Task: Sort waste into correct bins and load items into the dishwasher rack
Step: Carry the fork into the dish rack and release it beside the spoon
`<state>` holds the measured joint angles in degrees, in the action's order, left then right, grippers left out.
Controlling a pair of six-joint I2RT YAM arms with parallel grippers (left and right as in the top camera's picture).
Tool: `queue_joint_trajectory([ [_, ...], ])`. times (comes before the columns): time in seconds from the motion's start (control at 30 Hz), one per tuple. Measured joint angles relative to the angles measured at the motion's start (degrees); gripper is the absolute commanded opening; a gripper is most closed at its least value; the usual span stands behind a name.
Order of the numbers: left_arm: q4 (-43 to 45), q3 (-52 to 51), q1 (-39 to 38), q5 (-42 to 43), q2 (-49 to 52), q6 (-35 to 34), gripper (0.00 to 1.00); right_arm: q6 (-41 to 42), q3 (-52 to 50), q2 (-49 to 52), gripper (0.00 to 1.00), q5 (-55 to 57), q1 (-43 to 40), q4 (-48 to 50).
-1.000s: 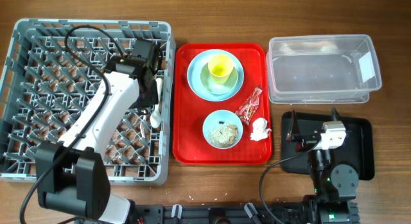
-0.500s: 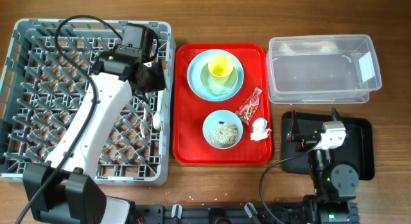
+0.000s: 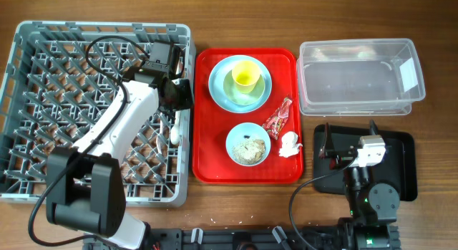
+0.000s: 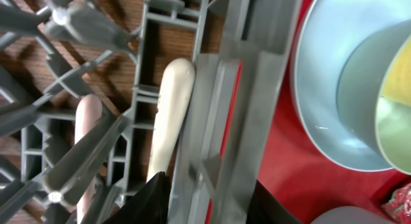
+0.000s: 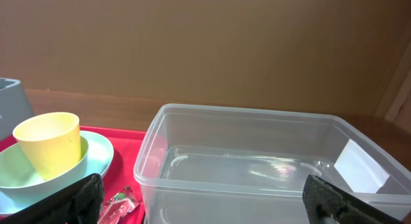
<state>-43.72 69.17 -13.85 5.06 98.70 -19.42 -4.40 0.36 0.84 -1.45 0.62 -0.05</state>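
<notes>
My left gripper (image 3: 180,94) hangs over the right wall of the grey dishwasher rack (image 3: 43,42). It is part open, with its black fingers (image 4: 151,201) on either side of that wall (image 4: 225,121). A white utensil (image 4: 170,115) lies in the rack beside the wall (image 3: 174,132), and a second pale handle (image 4: 87,121) lies further in. The light blue plate (image 3: 218,89), green bowl (image 3: 236,96) and yellow cup (image 3: 245,75) stand stacked. The small blue bowl (image 3: 248,145) holds food scraps. A red wrapper (image 3: 279,117) and a tissue (image 3: 288,144) lie nearby. My right gripper (image 3: 348,135) is open and empty.
The stacked dishes, the small bowl and the waste all sit on a red tray (image 3: 207,164) between the rack and the bins. The clear tub (image 3: 358,77) stands at the back right, and my right arm rests over the black tray (image 3: 404,167) in front of it.
My left gripper has opened and let go of the white utensil, which now lies in the rack by its right wall. The gripper has shifted slightly towards that wall. The right arm has not moved.
</notes>
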Motion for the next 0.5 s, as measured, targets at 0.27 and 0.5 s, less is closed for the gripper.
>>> queue_joint_trajectory([
  [0.27,1.44,0.0,-0.11,1.09,0.0,-0.33,0.17,0.0,0.0,0.0,1.0,0.0,0.0,0.0],
  [0.5,2.12,0.0,-0.11,0.98,0.0,-0.57,0.14,0.0,0.0,0.0,1.0,0.0,0.0,0.0],
])
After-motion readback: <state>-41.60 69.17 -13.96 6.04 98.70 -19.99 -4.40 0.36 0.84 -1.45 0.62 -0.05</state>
